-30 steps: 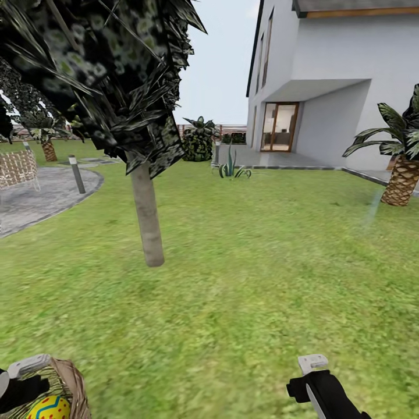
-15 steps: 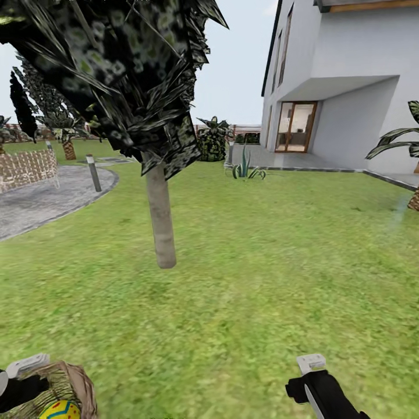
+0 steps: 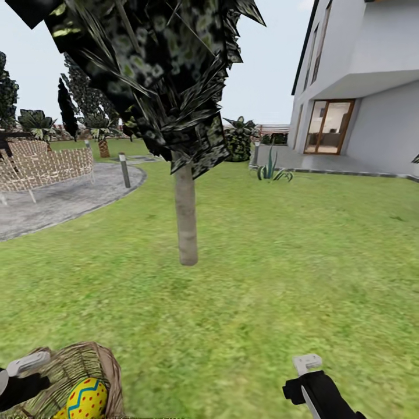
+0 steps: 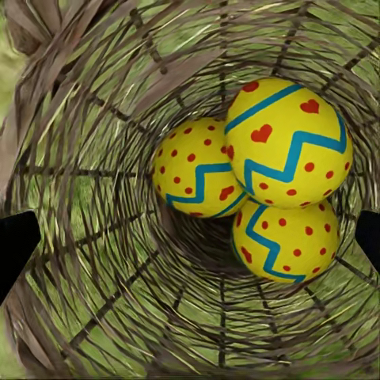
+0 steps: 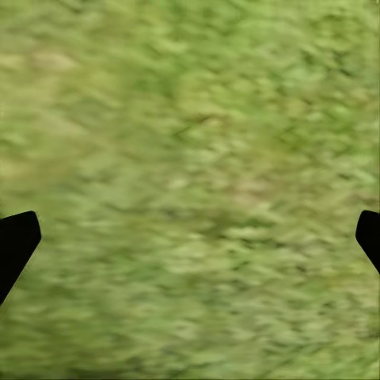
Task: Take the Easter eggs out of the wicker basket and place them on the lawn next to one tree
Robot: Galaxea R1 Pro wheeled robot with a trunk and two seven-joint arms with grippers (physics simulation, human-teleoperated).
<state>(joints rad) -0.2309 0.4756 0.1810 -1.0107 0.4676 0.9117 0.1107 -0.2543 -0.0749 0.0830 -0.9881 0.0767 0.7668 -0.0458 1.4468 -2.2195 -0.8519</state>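
Garden lawn [image 3: 279,279], mottled green grass, with slender pale-trunked tree [image 3: 186,221].
3 yellow zigzag-banded Easter eggs [image 4: 289,142] lie deep in brown woven wicker basket [image 4: 95,237], between left gripper [image 4: 190,237] fingertips spread wide, empty; probably smooth, rigid, light: grip across the middle.

A white house [image 3: 372,75] stands at two o'clock, its glass door [image 3: 327,127] wood-framed. At ten o'clock lies a grey paved circle [image 3: 64,195] with wicker seating [image 3: 43,167], perhaps a bench, and a bollard [image 3: 124,170]. Pale sky [image 3: 270,64] overhead.
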